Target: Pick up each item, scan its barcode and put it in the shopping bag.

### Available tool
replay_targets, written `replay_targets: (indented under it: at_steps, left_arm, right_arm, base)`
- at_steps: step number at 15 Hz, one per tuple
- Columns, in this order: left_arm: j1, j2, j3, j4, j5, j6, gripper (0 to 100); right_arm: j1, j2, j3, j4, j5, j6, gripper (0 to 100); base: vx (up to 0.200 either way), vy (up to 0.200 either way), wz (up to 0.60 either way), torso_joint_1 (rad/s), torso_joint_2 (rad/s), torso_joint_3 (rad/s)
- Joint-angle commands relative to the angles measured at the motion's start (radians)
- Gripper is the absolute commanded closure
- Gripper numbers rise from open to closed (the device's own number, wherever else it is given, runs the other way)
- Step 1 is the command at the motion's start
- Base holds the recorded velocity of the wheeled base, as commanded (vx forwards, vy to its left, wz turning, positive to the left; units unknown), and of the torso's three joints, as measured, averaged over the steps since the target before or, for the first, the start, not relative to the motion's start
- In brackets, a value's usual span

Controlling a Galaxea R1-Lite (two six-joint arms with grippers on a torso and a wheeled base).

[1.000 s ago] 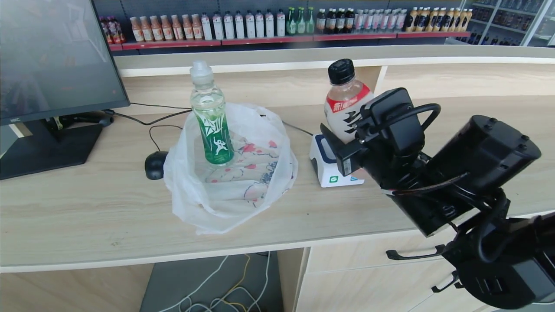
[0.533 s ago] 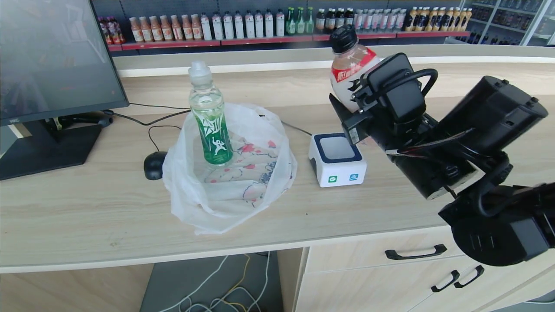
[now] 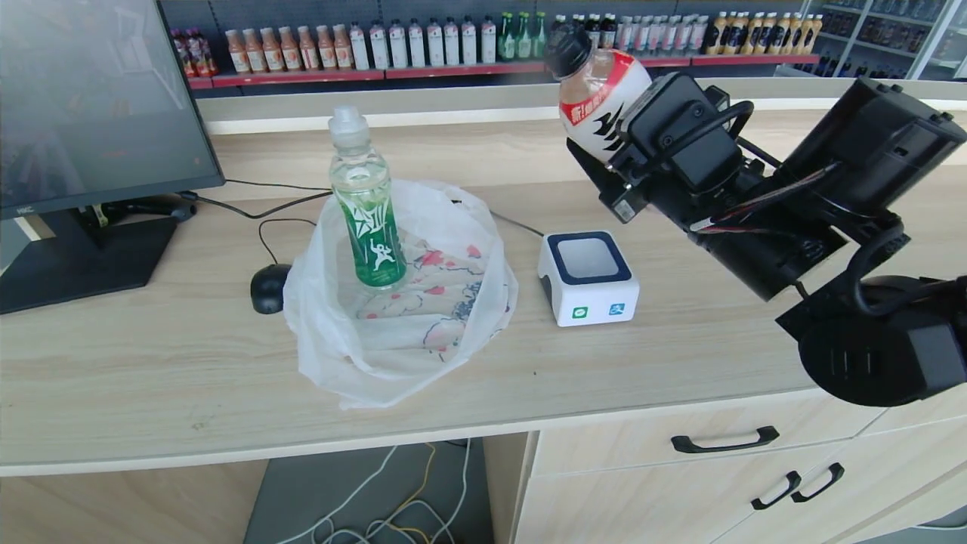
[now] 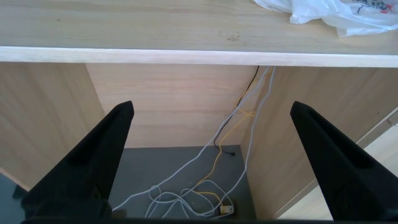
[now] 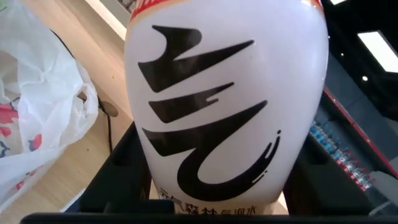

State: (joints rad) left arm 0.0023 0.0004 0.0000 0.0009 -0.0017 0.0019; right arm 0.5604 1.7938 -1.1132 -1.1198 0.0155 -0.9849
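- Light wood surface [image 3: 151, 378] in a shop, w/ shelves of drinks [image 3: 491, 38] along the back wall.
- We see the right tool [image 3: 616, 143] pinching the white bottle [image 3: 600, 94] round its body. The bottle's off the surface & tilted, black cap leaning to the left.
- Lower down in the head view sits the scanner [image 3: 588, 278], a white box w/ a dark-rimmed window facing up. It's on the surface just right of the shopping bag [image 3: 453, 317].
- Bag's lying open & crumpled approx mid-surface, w/ a green bottle [image 3: 366, 219] standing upright in it.
- We've got the left tool [image 4: 211, 107] spread wide, down below the surface's front edge. It faces the gap underneath, where cables [image 4: 205, 186] trail to the floor.
- Mouse [image 3: 268, 289] is just left of the bag, monitor [image 3: 91, 98] further left on its stand.
- Drawers [image 3: 718, 453] w/ black handles sit under the surface on the right.
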Motion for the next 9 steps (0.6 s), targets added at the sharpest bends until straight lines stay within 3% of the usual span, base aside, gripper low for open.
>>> replay_targets:
  at_steps: [1,6,9]
  left_arm:
    - [0.001,0.000,0.000,-0.001,0.000,0.000,0]
    - [0.001,0.000,0.000,-0.001,0.000,0.000,0]
    - [0.001,0.000,0.000,0.001,0.000,0.001,0]
  right_arm:
    - [-0.019,-0.002,-0.005,0.032,0.050,-0.034,100]
    - [-0.076,0.012,-0.010,0.071,0.233,-0.167,100]
    - [-0.117,0.012,0.013,0.072,0.288,-0.219,100]
  base:
    - [0.000,0.000,0.00,0.000,0.00,0.000]
    - [0.000,0.000,0.00,0.000,0.00,0.000]
    - [0.000,0.000,0.00,0.000,0.00,0.000]
